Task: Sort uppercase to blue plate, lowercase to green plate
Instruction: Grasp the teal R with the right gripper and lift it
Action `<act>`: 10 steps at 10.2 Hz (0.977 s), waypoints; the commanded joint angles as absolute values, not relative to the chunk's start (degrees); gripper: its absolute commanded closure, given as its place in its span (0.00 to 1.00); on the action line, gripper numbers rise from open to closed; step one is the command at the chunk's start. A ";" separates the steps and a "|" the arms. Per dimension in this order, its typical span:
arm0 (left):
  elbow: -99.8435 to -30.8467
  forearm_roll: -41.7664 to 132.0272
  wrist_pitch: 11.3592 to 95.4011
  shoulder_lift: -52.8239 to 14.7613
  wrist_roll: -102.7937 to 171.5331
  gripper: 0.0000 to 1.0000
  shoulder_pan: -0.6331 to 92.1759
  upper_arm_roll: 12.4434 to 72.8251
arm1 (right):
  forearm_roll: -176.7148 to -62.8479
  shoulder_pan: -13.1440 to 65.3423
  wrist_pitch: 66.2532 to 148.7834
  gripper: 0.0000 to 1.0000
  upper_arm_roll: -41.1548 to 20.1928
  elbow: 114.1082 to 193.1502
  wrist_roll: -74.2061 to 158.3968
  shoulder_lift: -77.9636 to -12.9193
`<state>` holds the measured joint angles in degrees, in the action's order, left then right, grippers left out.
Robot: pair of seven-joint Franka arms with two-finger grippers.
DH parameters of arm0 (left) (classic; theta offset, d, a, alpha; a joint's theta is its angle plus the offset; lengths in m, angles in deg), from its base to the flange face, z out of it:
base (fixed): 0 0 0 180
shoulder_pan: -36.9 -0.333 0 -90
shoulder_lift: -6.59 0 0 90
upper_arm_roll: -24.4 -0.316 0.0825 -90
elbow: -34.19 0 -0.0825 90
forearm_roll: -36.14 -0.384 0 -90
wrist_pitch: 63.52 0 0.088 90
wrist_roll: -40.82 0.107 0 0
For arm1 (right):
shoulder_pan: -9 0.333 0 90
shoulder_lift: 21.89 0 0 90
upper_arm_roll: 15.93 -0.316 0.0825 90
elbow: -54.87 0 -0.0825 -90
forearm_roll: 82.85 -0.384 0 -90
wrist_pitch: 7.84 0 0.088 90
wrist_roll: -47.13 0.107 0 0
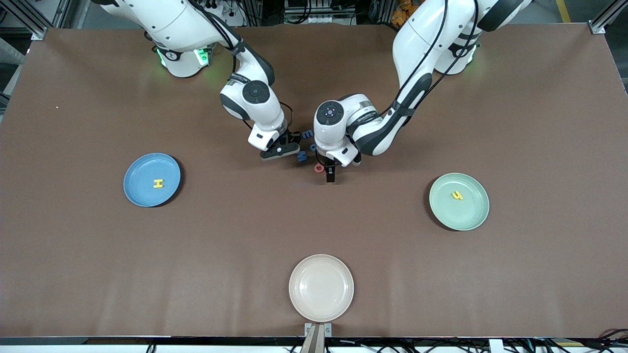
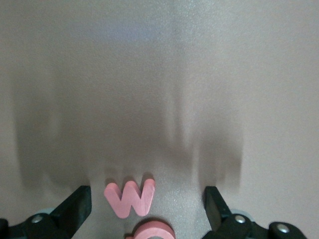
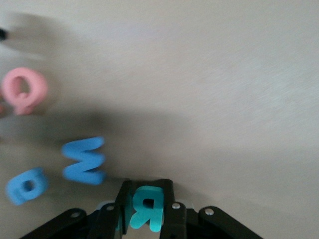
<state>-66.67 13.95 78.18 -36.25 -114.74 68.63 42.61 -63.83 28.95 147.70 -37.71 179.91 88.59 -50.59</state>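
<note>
My right gripper [image 3: 145,193] is shut on the teal uppercase R [image 3: 147,208], and in the front view this gripper [image 1: 283,149] is low by the letter cluster at the table's middle. Beside it lie a blue M [image 3: 84,160], a blue lowercase letter [image 3: 27,185] and the red ring-shaped letter [image 3: 23,89]. My left gripper [image 2: 147,206] is open, low over the red lowercase w [image 2: 130,197], which lies between its fingers, with the red ring [image 2: 152,231] beside it. The blue plate [image 1: 140,169] holds a yellow H [image 1: 158,183]. The green plate [image 1: 471,211] holds a yellow h [image 1: 457,195].
A cream plate [image 1: 321,287] lies at the table edge nearest the front camera. Blue letters [image 1: 307,133] lie between the two wrists, with the red ring [image 1: 319,168] just beside the left gripper [image 1: 329,172]. Bare brown table separates the cluster from all three plates.
</note>
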 commanded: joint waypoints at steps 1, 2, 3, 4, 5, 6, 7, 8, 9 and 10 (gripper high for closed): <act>-69.34 11.70 78.95 -34.73 -117.56 0.00 68.45 41.80 | -62.63 25.44 138.73 0.76 -37.21 178.37 80.48 -46.86; -69.69 11.70 78.86 -34.46 -117.47 0.00 68.36 41.89 | -62.72 25.35 134.06 0.76 -35.98 177.05 77.31 -45.89; -69.70 11.70 78.86 -34.45 -117.47 0.00 68.36 41.89 | -62.89 25.26 131.58 0.76 -34.40 176.60 73.62 -44.67; -69.70 11.70 78.86 -34.19 -117.47 0.00 68.27 41.89 | -63.16 25.17 130.51 0.76 -31.60 176.60 68.36 -43.70; -69.70 11.70 78.78 -34.10 -117.47 0.00 68.27 41.89 | -63.33 25.09 129.46 0.76 -28.44 176.86 63.52 -42.90; -69.70 11.70 78.78 -34.10 -117.47 0.00 68.36 41.97 | -63.51 24.74 128.40 0.76 -25.28 177.12 57.38 -41.76; -69.70 11.70 78.78 -34.02 -117.47 0.00 68.27 41.97 | -64.47 24.56 126.04 0.76 -22.46 177.13 51.41 -40.53; -69.70 11.70 78.78 -33.84 -117.47 0.00 68.36 41.97 | -67.44 24.56 123.50 0.76 -19.39 177.13 44.21 -39.13; -69.70 11.70 78.78 -33.67 -117.47 0.00 68.36 41.97 | -71.03 24.56 121.64 0.76 -15.70 177.04 35.96 -38.25; -69.70 11.70 78.78 -33.58 -117.47 0.00 68.45 41.97 | -73.33 24.73 120.84 0.76 -11.49 176.95 28.13 -38.24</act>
